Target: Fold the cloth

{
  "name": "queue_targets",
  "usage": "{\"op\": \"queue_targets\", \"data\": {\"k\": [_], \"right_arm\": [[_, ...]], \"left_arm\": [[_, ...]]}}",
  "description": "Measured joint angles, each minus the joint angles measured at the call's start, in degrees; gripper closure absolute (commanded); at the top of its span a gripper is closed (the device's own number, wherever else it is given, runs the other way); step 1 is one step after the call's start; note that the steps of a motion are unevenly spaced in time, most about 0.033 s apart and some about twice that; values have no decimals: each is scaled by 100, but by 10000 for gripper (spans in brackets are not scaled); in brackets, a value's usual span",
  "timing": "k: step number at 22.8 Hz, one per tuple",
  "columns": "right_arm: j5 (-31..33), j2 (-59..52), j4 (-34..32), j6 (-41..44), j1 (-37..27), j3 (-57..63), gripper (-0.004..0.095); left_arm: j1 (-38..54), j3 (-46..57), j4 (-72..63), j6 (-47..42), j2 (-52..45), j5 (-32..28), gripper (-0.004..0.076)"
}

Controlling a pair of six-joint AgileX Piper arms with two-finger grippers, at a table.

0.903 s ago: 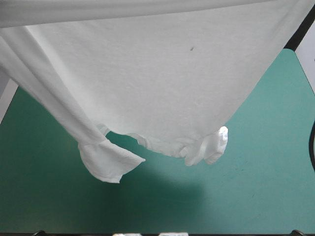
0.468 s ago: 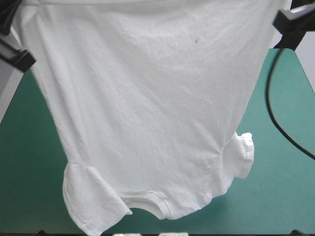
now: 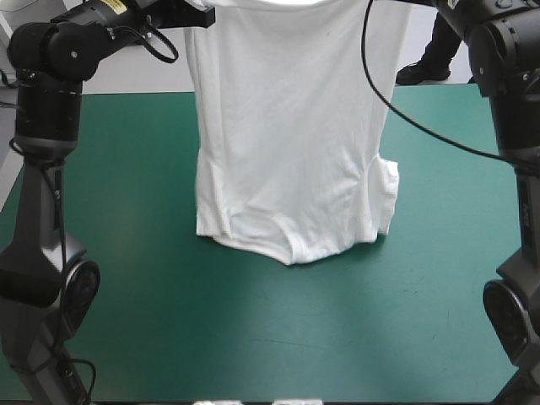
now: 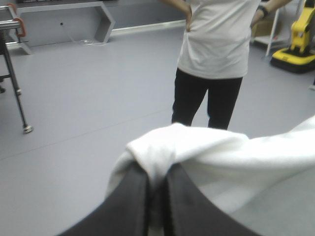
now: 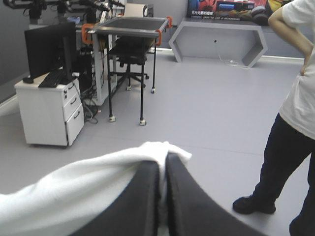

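Grippers on both arms are pinched nearly together on cloth. The left gripper (image 4: 156, 169) is clamped on one upper corner of the T-shirt (image 3: 287, 143), and the right gripper (image 5: 162, 162) is clamped on the other. Both are raised high, so the wrist views look out level over bunched white fabric.

Below them, the table (image 3: 126, 278), covered in teal-green, is seen from above. The T-shirt is hung as a white sheet between the two arms, over the middle of the table. It is held upside down, with the neckline (image 3: 291, 251) and one sleeve (image 3: 388, 186) lowest. The neckline end appears to be touching the table.

For the laying-out step to go well, it is judged that both corners should be held level and taut. The sheet should then be lowered and drawn evenly, so that it is spread flat without creases.

No container is seen on the table.
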Motion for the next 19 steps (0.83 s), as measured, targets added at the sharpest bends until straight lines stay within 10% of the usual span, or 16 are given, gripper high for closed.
{"op": "queue_targets", "data": {"k": [10, 19], "right_arm": [[-863, 1022, 1821, -821, -1195, -1084, 925], [1464, 1102, 2062, -961, -1228, 194, 925]], "left_arm": [[754, -1211, -2863, 1887, 709, -1090, 717], [1309, -1060, -1972, 289, 1531, 2287, 717]]}}
